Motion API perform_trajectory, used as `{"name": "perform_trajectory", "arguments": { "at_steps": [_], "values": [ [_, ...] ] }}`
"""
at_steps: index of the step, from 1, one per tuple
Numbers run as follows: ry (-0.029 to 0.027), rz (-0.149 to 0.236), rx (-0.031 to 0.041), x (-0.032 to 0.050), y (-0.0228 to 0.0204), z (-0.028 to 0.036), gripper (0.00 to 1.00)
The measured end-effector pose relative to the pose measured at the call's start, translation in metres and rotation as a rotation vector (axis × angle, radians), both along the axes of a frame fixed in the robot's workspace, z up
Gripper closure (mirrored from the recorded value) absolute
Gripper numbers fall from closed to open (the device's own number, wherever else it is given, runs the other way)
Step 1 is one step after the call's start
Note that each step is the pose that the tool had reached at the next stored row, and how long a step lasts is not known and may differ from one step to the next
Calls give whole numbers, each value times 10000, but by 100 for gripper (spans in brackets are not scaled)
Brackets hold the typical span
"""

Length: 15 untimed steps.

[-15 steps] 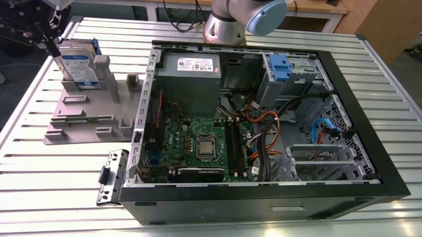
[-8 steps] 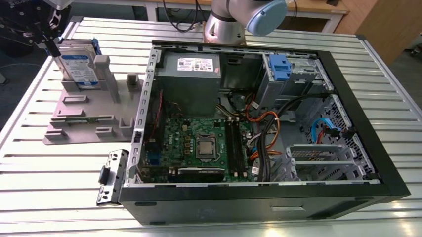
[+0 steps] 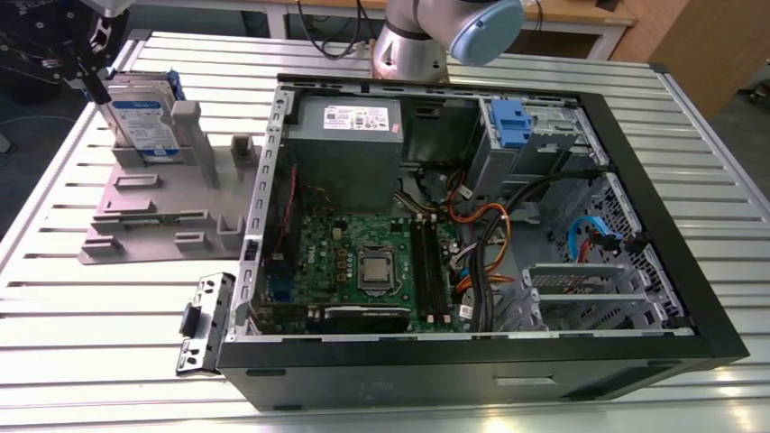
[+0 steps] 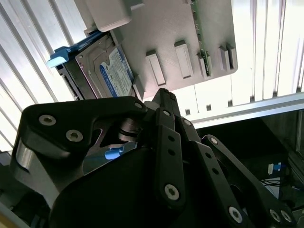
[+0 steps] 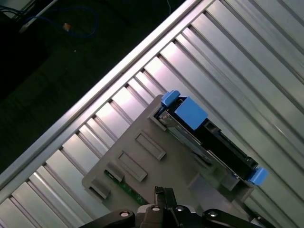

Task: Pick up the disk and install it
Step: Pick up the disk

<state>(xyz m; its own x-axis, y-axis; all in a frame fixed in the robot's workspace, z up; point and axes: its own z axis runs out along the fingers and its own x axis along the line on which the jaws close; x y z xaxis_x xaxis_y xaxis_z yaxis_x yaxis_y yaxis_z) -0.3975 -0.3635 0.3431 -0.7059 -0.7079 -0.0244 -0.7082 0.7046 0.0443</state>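
The disk [image 3: 141,124] stands upright on edge in the grey plastic stand [image 3: 151,212] at the exterior view's far left, its white-and-blue label facing the camera. Blue bracket tabs show at its ends in the first wrist view, where the disk [image 5: 211,138] appears edge-on in the stand [image 5: 156,161]. My black gripper [image 3: 88,79] hangs just above and to the left of the disk's top corner, holding nothing. In the second wrist view the gripper [image 4: 163,97] sits beside the disk [image 4: 108,71], apart from it.
An open computer case [image 3: 481,365] lies right of the stand, showing the motherboard [image 3: 361,266], a grey power supply [image 3: 346,126] and a drive bay with a blue latch [image 3: 511,120]. A loose metal bracket [image 3: 205,320] rests by the case's front left corner. The table's edge [image 5: 109,80] runs close to the left of the stand.
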Motion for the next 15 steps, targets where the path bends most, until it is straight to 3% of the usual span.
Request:
{"name": "perform_trajectory", "arguments": {
  "at_steps": [15],
  "values": [
    [0,333,0,0,0,0,90]
  ]
}}
